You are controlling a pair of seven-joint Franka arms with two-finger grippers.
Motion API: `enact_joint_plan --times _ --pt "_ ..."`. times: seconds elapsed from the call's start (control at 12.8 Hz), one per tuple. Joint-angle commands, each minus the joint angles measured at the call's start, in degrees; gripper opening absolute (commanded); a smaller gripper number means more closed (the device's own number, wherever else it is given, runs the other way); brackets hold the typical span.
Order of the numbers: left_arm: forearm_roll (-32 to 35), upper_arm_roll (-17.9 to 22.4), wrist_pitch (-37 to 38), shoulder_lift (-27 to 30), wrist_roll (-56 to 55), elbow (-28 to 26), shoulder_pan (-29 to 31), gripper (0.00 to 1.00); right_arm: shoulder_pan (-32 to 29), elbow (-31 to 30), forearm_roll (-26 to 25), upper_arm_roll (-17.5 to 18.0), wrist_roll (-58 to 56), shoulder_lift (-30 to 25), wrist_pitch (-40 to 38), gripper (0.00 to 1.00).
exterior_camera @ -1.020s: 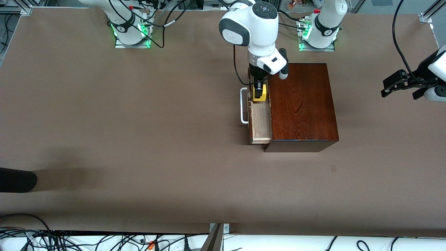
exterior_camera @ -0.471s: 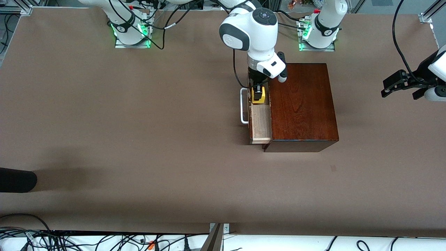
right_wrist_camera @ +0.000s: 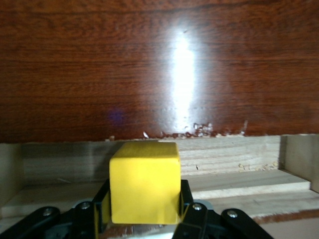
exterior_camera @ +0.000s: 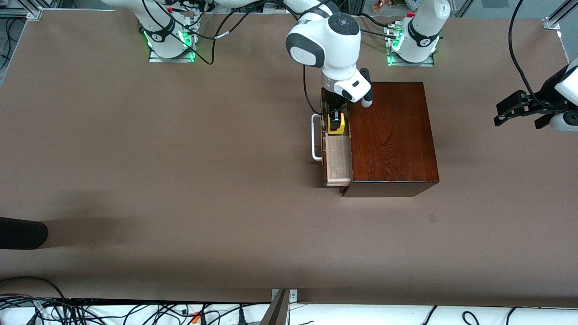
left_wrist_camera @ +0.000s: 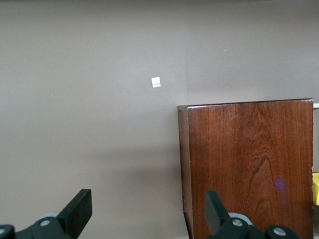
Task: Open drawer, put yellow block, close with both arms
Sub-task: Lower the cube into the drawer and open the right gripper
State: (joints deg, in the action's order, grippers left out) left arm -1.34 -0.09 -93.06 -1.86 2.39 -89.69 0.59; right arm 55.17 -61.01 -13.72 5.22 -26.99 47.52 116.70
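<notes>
The dark reddish-brown wooden box (exterior_camera: 390, 135) stands on the table with its drawer (exterior_camera: 337, 158) pulled out toward the right arm's end, white bar handle (exterior_camera: 315, 137) outward and pale wood inside. My right gripper (exterior_camera: 335, 123) is shut on the yellow block (exterior_camera: 342, 124) and holds it down in the open drawer, at the end farther from the front camera. In the right wrist view the block (right_wrist_camera: 144, 181) sits between the fingers (right_wrist_camera: 185, 201), over the drawer floor (right_wrist_camera: 249, 181). My left gripper (exterior_camera: 505, 110) is open and waits over bare table at the left arm's end; its fingers (left_wrist_camera: 79, 211) stand wide apart.
The brown table (exterior_camera: 180, 158) stretches wide toward the right arm's end. A dark object (exterior_camera: 20, 232) lies at that edge of the table. Cables (exterior_camera: 113, 311) run along the table edge nearest the front camera. A small white tag (left_wrist_camera: 156, 82) lies on the table beside the box.
My right gripper has gone lower into the drawer with the yellow block. The left arm has not moved.
</notes>
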Motion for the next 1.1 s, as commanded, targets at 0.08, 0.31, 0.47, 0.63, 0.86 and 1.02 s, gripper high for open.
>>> enact_joint_plan --times 0.08,0.31,0.47,0.63,0.86,1.02 --pt "0.10 0.01 1.39 -0.86 -0.72 1.98 -0.24 1.00 0.12 1.95 0.01 0.23 -0.26 1.26 0.28 0.36" --pt "0.10 -0.08 1.39 -0.86 -0.72 1.98 -0.33 1.00 0.20 1.86 -0.08 0.14 -0.17 2.14 0.63 0.36" --pt "0.10 0.01 1.39 -0.86 -0.72 1.98 -0.33 1.00 -0.15 1.77 -0.17 0.05 -0.43 2.93 1.16 0.37" --pt "0.19 0.01 1.39 -1.03 -0.55 1.98 -0.33 1.00 -0.32 1.77 -0.08 0.05 -0.52 2.85 0.64 0.38" --pt "0.10 -0.08 1.39 -1.48 -0.54 1.98 -0.42 1.00 -0.41 1.94 0.01 0.14 -0.26 2.32 -1.46 1.00" --pt "0.10 -0.08 1.56 -1.48 -0.11 1.98 -0.42 1.00 -0.41 2.03 1.05 0.23 -0.08 1.71 -3.13 1.00"
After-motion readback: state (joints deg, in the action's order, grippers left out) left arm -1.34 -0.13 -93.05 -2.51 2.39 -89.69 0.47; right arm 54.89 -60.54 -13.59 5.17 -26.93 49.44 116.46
